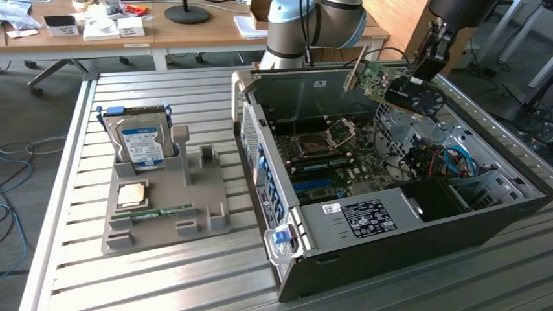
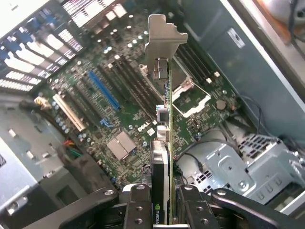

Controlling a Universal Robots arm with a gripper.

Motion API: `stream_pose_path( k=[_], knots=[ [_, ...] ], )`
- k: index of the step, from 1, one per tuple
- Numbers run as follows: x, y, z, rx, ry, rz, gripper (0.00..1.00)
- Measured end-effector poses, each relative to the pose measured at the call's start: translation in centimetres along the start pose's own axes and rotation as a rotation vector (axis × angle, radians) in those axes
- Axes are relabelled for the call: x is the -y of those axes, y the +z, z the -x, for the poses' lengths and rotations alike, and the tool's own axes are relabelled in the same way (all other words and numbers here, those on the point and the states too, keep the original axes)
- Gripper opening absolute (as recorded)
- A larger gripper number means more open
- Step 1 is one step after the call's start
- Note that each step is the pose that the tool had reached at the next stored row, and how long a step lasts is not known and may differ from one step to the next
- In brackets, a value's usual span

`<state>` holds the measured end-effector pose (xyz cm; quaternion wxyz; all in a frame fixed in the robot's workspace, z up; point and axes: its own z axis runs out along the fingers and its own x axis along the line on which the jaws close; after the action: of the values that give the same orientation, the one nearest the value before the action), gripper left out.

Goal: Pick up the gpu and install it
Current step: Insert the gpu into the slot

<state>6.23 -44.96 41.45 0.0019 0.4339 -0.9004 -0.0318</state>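
Exterior view: The computer case (image 1: 389,240) lies on its side, open, on the slatted metal desk (image 1: 173,278). The gripper (image 1: 423,68) hangs above the far corner of the case, toward the exterior view's right, and pinches the gpu (image 1: 395,87). The gpu is clear of the case, tilted, with its silvery bracket (image 1: 353,76) pointing to the exterior view's left and its black fan face turned toward the camera. The motherboard (image 1: 333,159) lies exposed below. A grey fixture (image 1: 164,227) beside the case carries 1 hard drive (image 1: 142,146) standing upright, 1 processor (image 1: 131,193) and 1 RAM stick (image 1: 166,212).

Wrist view: The gpu (image 2: 161,157) appears edge-on, clamped between the 2 fingers (image 2: 138,205) of the gripper (image 2: 164,202). Its bracket (image 2: 164,40) is at the far end. The motherboard (image 2: 128,124) is underneath, apart from the card, with 1 blue slot (image 2: 102,90) and 1 white slot (image 2: 69,112) visible.
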Motion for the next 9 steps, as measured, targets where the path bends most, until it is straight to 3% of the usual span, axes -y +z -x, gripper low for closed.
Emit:
stream_pose_path(
  k=[9],
  knots=[
    [0.0, 0.05, 0.0, -0.0096, -0.163, 0.0039, 0.27]
  ],
)
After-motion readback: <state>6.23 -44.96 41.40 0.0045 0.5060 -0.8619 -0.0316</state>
